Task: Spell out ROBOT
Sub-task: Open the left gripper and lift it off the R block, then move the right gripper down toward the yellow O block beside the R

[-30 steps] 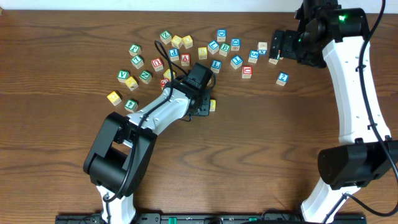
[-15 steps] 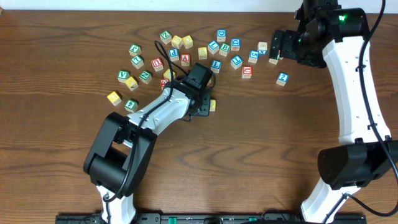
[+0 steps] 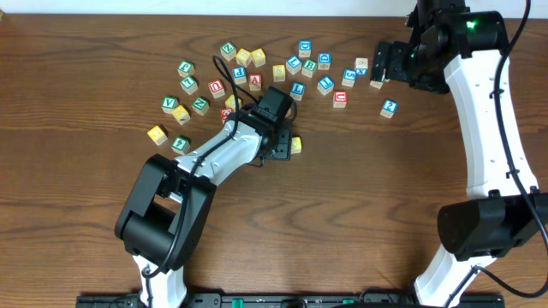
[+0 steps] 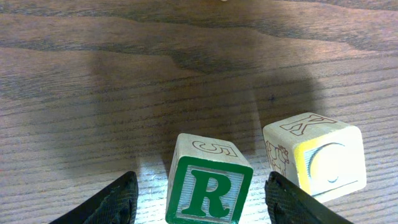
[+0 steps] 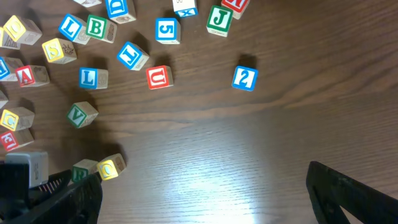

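Your left claw (image 4: 200, 198) is partly open astride the R cube (image 4: 209, 186), gripping nothing; a yellow-faced cube (image 4: 317, 162) sits just outside it.

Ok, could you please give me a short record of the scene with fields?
left gripper: open, fingers either side of the R cube, not touching it
R cube: upright on the table, green R facing the wrist camera
yellow-faced cube: close beside the R cube, K on one side
right gripper: open, empty
other cubes: scattered farther up the table
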`<action>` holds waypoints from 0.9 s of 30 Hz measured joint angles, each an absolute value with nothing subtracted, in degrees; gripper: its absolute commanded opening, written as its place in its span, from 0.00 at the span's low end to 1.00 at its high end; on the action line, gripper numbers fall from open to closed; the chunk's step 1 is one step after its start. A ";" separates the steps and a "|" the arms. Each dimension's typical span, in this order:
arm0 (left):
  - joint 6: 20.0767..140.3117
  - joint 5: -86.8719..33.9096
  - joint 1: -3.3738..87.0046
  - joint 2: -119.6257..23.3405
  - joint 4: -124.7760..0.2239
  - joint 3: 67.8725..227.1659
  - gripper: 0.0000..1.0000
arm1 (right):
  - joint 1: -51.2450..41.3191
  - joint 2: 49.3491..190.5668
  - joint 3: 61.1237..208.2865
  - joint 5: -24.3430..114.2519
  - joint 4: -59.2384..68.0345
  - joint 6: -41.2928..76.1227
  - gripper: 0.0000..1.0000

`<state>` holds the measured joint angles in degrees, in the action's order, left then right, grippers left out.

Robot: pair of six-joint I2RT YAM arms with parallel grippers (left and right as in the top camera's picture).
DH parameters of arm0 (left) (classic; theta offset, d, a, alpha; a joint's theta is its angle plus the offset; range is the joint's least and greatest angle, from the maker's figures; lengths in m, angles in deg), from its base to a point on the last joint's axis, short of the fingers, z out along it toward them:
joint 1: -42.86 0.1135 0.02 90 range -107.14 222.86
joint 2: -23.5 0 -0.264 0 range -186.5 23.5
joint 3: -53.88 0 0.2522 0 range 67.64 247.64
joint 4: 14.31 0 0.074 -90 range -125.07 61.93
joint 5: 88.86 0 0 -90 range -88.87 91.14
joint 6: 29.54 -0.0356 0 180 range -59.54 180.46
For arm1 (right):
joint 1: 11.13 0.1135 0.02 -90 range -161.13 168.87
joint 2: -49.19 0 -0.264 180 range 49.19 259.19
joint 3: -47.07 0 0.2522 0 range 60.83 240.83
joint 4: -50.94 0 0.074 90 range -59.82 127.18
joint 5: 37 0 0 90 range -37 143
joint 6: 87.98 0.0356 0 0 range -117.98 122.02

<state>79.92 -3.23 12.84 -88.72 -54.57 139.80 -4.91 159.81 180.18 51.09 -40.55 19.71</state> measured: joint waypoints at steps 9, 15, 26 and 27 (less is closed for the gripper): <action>78.59 -3.20 13.41 -84.04 -54.88 140.39 0.60 | -4.25 159.81 180.18 51.11 -40.33 19.71 0.99; 77.08 -3.20 15.34 -73.97 -57.89 141.22 0.69 | -2.13 159.81 180.18 51.04 -40.14 19.71 0.99; 75.05 -3.18 24.19 -68.74 -64.73 141.86 0.56 | 2.15 163.01 180.18 50.39 -40.33 20.93 0.86; 74.81 -3.18 25.04 -68.74 -65.02 141.86 0.52 | 2.81 163.90 180.18 50.12 -40.33 21.02 0.82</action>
